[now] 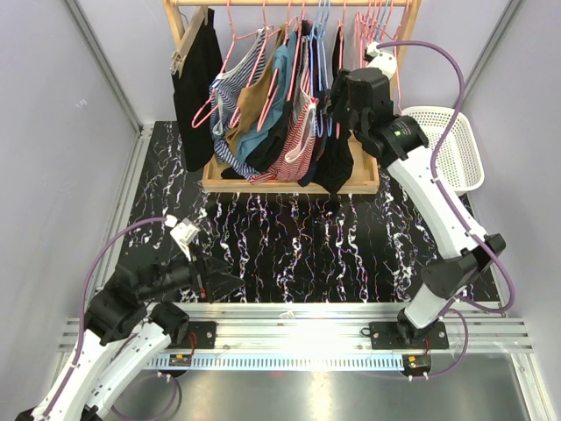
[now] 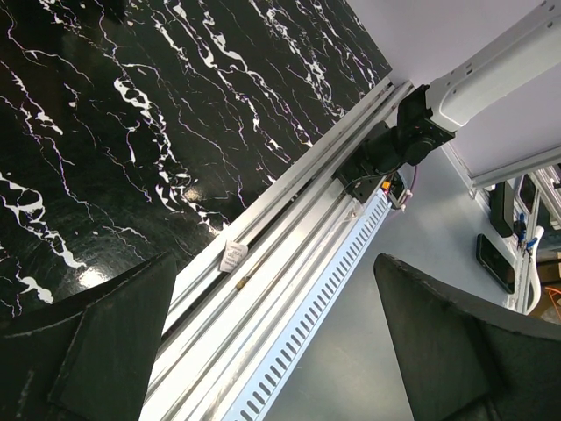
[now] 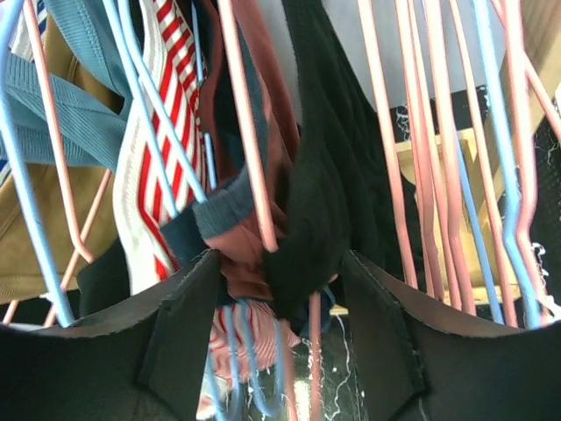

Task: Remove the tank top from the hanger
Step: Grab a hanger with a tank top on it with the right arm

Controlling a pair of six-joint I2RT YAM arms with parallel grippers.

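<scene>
**Item 1, R gripper**: up at rack, jaws part open around a bunch of cloth, not yet closed on it.
- Not yet held: black top, bunched btwn the jaws and touching the R finger.
- Rust cloth is in w/ it on the L-finger side.

**Item 2, pink hanger**: wire runs down thru the jaw gap, just L of black top. Top hangs on the rack w/ the other clothes, hem below gripper.

**Item 3, striped top**: red/white, just L of gripper, w/ blue and tan ones beyond it.

**Item 4, bare hangers**: pink and blue wire, just R of gripper.

**Item 5, basket**: white, R of R gripper and nearer the arm bases, beside rack.

**Item 6, L gripper**: wide open, nothing btwn jaws. It sits low over table edge and near rail, well apart from rack.
</scene>
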